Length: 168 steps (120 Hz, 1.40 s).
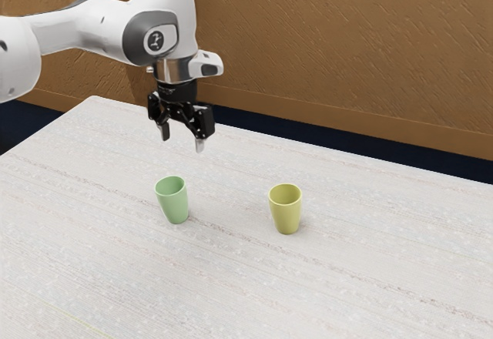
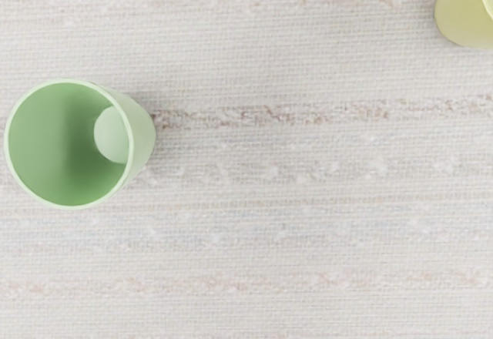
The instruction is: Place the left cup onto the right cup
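**Gripper [image 1: 182, 140] aloft, jaws apart, nothing held**

Hanging in the air over the table [image 1: 370, 277], pointing straight down, jaws spread wide with only air between them. Carried by the white arm [image 1: 85, 23], reaching in from the exterior view's left.

Below and a little nearer the camera: green cup [image 1: 172, 199], standing upright on the table, mouth up, well clear of the jaws. Seen from the wrist camera, the same green cup [image 2: 69, 142] looked down into from above, rim round and open, inside bare, off to one side of the hand rather than directly beneath it.

Further toward the exterior view's right: yellow cup [image 1: 285, 208], also upright on the table, mouth up, well apart from the green one, with bare tabletop between the two. Caught by the wrist camera only as a pale yellow edge [image 2: 466, 8] at the corner, across the pale woven tabletop [image 2: 308, 239].

Behind the table: brown wall [image 1: 347, 38].
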Each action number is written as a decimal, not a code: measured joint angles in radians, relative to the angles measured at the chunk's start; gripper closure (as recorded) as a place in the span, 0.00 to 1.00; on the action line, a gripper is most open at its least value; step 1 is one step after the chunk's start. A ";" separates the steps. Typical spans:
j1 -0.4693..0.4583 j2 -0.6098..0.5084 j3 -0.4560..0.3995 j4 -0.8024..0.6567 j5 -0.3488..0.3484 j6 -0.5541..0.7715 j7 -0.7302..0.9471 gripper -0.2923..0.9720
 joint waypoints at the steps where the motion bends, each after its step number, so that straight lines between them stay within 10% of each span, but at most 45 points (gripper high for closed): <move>1: 0.000 0.000 0.000 -0.002 -0.001 0.002 0.000 0.23; 168: 0.029 0.147 0.077 -0.072 -0.045 0.145 -0.003 0.38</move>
